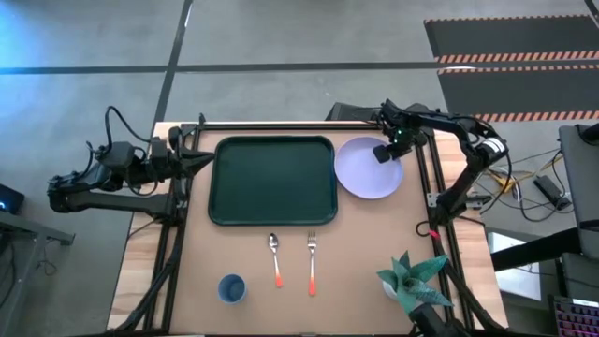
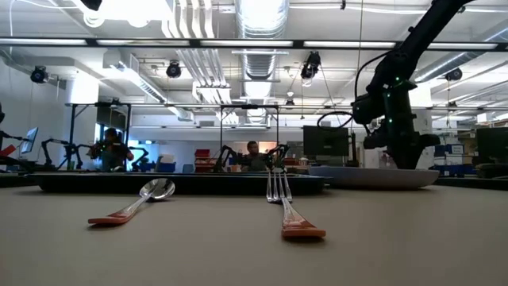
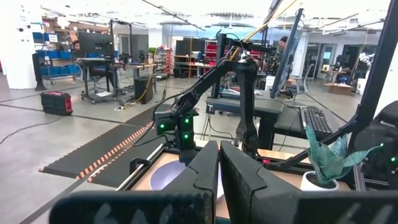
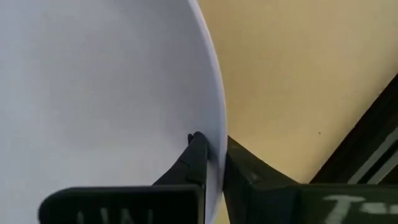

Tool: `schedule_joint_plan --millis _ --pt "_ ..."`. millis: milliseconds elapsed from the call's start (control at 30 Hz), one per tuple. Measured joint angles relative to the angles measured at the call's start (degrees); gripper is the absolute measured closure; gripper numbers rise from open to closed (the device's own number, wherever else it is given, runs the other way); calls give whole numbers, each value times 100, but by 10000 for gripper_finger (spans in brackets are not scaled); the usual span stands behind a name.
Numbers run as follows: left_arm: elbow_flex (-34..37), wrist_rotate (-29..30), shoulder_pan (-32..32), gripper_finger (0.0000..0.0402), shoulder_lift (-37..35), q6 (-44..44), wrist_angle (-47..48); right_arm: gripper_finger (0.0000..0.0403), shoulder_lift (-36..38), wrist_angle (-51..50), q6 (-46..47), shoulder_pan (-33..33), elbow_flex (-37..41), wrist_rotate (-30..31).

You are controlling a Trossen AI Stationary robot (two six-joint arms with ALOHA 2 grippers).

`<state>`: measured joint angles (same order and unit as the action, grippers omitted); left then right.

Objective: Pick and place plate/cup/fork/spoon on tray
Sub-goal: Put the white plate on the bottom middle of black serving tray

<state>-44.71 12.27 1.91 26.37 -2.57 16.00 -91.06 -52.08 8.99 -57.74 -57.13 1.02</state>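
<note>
The pale lavender plate (image 1: 365, 171) lies on the table just right of the dark green tray (image 1: 272, 180). My right gripper (image 1: 386, 153) is shut on the plate's rim at its far right side. The spoon (image 1: 275, 257) and the fork (image 1: 312, 262) lie side by side on the table in front of the tray, handles toward the near edge. The blue cup (image 1: 231, 288) stands near the front left. My left gripper (image 1: 208, 161) is shut and empty high above the table; its closed fingers show in the left wrist view (image 3: 219, 180). My right gripper pinches the plate's rim (image 4: 214, 146) between its two fingers, one finger over the plate's inner face and one outside the edge. The fingers come from above, pointing down, at the plate's far right side. In the low view the plate (image 2: 373, 176) sits level at table height.
A potted plant (image 1: 412, 281) stands at the table's near right corner. The table's black frame rails (image 1: 427, 178) run along the right side beside the plate. In the low view the spoon (image 2: 131, 205) and fork (image 2: 286, 208) lie in front of the tray (image 2: 182, 184).
</note>
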Motion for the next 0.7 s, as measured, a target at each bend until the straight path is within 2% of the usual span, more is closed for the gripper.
schedule_joint_plan --millis 400,700 --pt "0 0 -1 402 2 -1 1 397 2244 -11 500 20 14 23" --pt "0 0 0 402 11 -1 2 397 3402 12 1256 269 -78 -74"
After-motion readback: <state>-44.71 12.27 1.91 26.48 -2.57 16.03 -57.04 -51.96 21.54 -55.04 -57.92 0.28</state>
